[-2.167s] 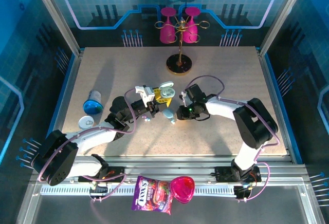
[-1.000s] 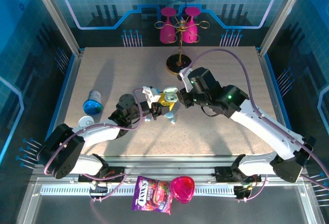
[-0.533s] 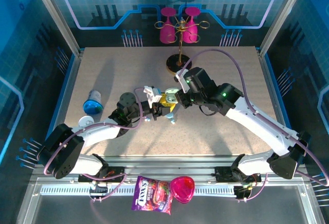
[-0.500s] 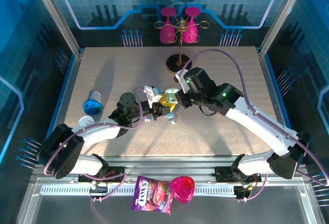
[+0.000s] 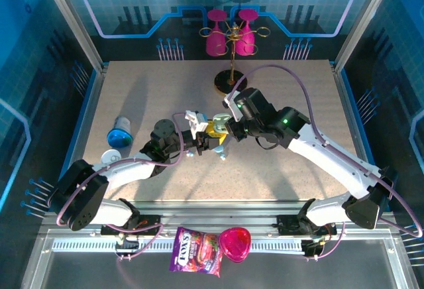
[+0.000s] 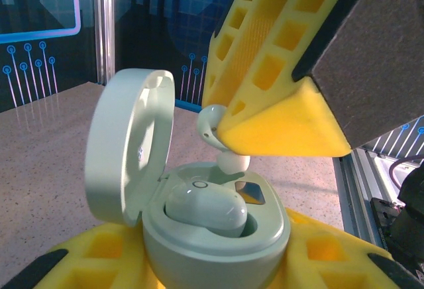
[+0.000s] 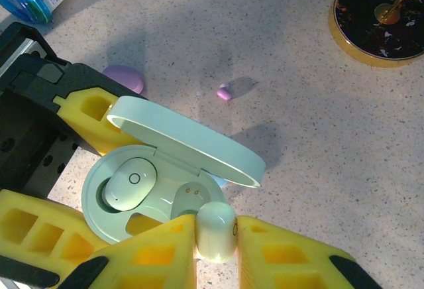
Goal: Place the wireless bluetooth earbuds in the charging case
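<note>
— Where's the earbud [image 7: 216, 231]?
— Pinched in the right tool [image 7: 216, 236], over the middle of the worktop [image 5: 285, 97]. Its long axis stands near upright, tip down, just above the case [image 6: 212, 252].
— And the case?
— Clamped in the left tool [image 6: 215, 272], lid [image 6: 129, 146] open and upright. One pocket holds another bud [image 6: 207, 211] lying flat. The other pocket [image 7: 192, 193] is bare, right beneath the held one.
— Anything loose?
— A tiny lilac bud [image 7: 224, 93] on the worktop.
</note>
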Action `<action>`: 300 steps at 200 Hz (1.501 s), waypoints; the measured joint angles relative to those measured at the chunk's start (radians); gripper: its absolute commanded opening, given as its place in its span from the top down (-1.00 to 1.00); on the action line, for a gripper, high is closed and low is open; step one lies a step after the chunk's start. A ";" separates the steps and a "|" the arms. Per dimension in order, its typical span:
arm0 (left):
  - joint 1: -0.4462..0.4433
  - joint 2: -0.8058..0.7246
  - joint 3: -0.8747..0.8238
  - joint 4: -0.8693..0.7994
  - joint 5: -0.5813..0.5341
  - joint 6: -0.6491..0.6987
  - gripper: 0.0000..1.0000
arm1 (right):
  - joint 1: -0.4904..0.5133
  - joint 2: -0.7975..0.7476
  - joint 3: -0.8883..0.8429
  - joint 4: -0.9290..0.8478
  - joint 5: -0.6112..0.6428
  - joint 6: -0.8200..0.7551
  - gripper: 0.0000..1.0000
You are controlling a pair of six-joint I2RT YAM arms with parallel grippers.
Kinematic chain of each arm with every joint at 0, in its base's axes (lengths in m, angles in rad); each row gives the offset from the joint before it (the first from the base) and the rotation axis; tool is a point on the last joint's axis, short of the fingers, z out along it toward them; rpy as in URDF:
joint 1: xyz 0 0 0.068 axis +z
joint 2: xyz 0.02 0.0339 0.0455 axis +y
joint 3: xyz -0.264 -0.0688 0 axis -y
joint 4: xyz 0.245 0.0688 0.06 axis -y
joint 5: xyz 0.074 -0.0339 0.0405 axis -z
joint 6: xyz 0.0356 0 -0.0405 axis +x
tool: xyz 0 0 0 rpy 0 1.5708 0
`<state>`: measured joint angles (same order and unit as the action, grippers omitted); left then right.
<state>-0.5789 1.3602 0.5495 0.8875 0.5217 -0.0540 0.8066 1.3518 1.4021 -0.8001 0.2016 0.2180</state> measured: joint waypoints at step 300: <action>0.000 0.014 -0.002 0.090 0.169 0.084 0.73 | -0.261 -0.230 -0.248 0.344 -0.449 0.273 -0.66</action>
<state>-0.5789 1.3739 0.5472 0.9775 0.6907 0.0299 0.5453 1.1213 1.1538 -0.4561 -0.2474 0.4911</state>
